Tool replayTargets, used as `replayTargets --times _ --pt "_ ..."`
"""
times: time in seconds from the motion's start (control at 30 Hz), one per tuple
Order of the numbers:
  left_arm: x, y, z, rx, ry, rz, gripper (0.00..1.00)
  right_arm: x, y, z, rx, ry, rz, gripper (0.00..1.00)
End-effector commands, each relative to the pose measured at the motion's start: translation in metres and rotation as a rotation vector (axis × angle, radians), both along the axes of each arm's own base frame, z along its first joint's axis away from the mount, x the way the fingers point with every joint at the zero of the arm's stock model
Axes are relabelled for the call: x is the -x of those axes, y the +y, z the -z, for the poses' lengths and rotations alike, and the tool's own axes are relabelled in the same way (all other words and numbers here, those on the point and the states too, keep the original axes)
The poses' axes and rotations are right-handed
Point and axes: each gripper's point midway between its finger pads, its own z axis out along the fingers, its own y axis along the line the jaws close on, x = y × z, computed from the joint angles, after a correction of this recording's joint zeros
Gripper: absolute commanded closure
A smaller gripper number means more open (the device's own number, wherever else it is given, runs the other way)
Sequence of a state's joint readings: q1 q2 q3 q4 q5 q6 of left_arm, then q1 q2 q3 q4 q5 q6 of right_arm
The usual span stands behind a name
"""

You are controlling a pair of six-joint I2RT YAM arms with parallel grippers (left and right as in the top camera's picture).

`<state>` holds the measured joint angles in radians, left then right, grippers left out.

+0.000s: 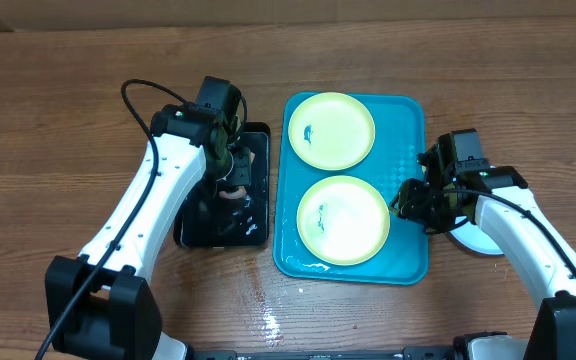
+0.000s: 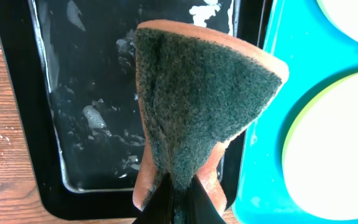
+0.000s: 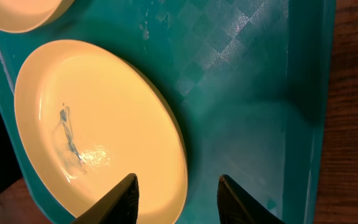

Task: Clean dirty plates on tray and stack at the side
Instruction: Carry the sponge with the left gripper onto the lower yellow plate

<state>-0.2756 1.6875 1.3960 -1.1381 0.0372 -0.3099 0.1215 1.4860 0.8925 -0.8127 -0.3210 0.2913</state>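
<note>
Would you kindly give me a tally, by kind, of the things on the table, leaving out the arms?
Round plates: 3 (upper one on the tray, lower one on the tray, one beside the tray's right edge, partly hidden)
Trays: 2 (turquoise plastic tray, black rectangular tray)
Green-and-orange scouring sponge: 1
Total: 6

Wet black tray (image 1: 254,216) on the wooden table (image 1: 68,100) (foam flecks inside), green-faced orange sponge (image 2: 197,93) above it.
</note>
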Motion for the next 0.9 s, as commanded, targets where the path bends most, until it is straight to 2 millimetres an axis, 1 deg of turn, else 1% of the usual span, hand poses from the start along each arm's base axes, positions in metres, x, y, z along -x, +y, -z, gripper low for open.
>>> replayTargets --times 0.0,0.13,0.27,0.33,0.5,0.57,0.67,0.73,0.77,0.83,0.87 --pt "-0.003 -0.003 -0.017 0.006 -0.054 0.028 0.96 0.008 0.003 0.013 0.017 0.024 -0.025 0.58" --pt "-0.001 -0.012 -0.018 0.046 -0.045 0.042 0.96 0.016 0.013 0.025 0.017 0.024 -0.062 0.58" --pt "0.0 -0.017 -0.018 0.047 -0.048 0.054 0.96 0.022 0.024 0.035 0.018 0.026 -0.106 0.58" --pt "0.001 -0.019 -0.018 0.046 -0.049 0.062 0.96 0.023 0.028 0.038 0.027 0.029 -0.117 0.64" --pt "0.001 -0.022 -0.018 0.049 -0.051 0.069 0.96 0.02 0.015 0.052 0.138 0.054 -0.023 0.75" --pt "0.001 -0.026 -0.019 0.06 -0.053 0.078 0.96 0.02 0.015 0.053 0.139 0.056 -0.023 0.81" --pt "0.002 -0.041 -0.02 0.1 -0.061 0.109 0.96 0.019 0.015 0.053 0.137 0.052 -0.022 0.89" --pt "0.002 -0.055 -0.022 0.134 -0.075 0.13 0.96 0.018 0.016 0.052 0.132 0.051 -0.019 0.91" --pt "0.001 -0.065 -0.023 0.16 -0.083 0.14 0.96 0.018 0.016 0.052 0.13 0.053 -0.012 0.91" --pt "0.0 -0.088 -0.026 0.224 -0.099 0.16 0.96 0.018 0.016 0.052 0.127 0.055 -0.003 0.96" --pt "0.0 -0.104 -0.027 0.265 -0.107 0.172 0.96 0.018 0.017 0.052 0.127 0.054 -0.003 0.96"
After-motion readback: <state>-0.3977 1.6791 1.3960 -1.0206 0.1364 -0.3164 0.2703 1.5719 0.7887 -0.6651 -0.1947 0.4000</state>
